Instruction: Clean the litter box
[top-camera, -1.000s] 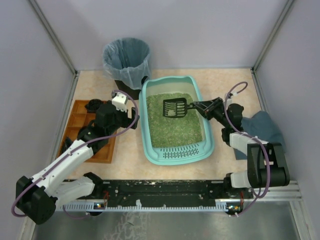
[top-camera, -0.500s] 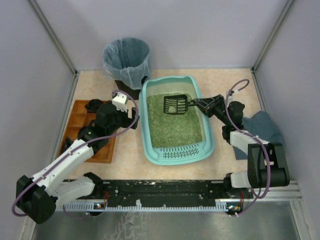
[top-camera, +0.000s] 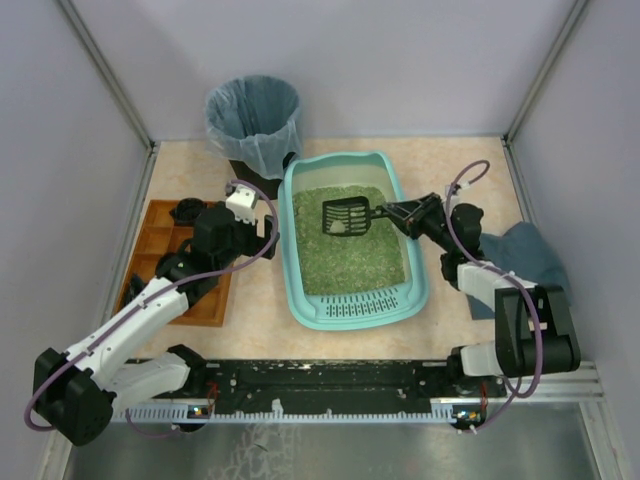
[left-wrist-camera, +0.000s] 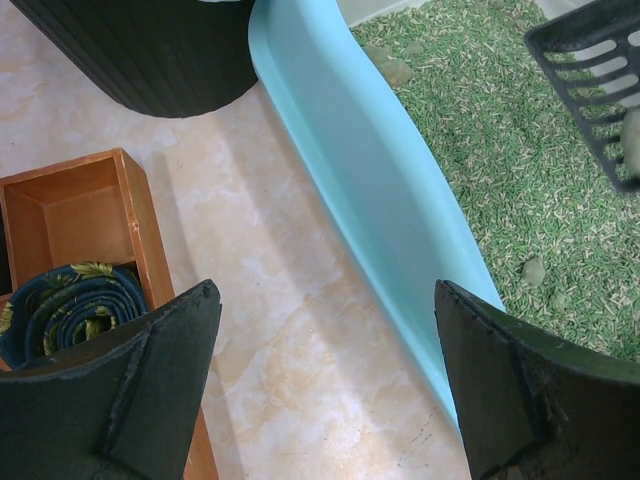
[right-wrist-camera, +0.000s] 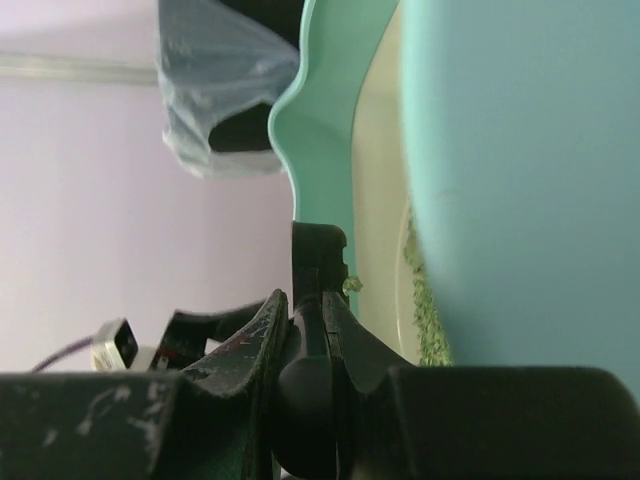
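While the top view looks down on the table, the teal litter box sits at its middle, its slotted grate lip toward the arm bases and green granular litter filling the pan. The right gripper reaches in over the box's right rim, clamped on the handle of a black slotted scoop held above the far half of the litter. The left gripper hangs just outside the box's left wall. A black bin lined with a blue-grey bag stands at the far left corner of the box, a brown wooden tray lies to the left, and a blue-grey cloth lies to the right. In the left wrist view, the left gripper is spread wide and empty, its fingers straddling bare table and the litter box wall. The litter shows a few greyish clumps, the scoop is at the upper right, the bin is at the top, and the wooden tray holds a rolled dark blue item with a leaf print. In the right wrist view, the right gripper is pinched tight on the scoop handle, with the litter box rim beyond and the bin's bag behind.
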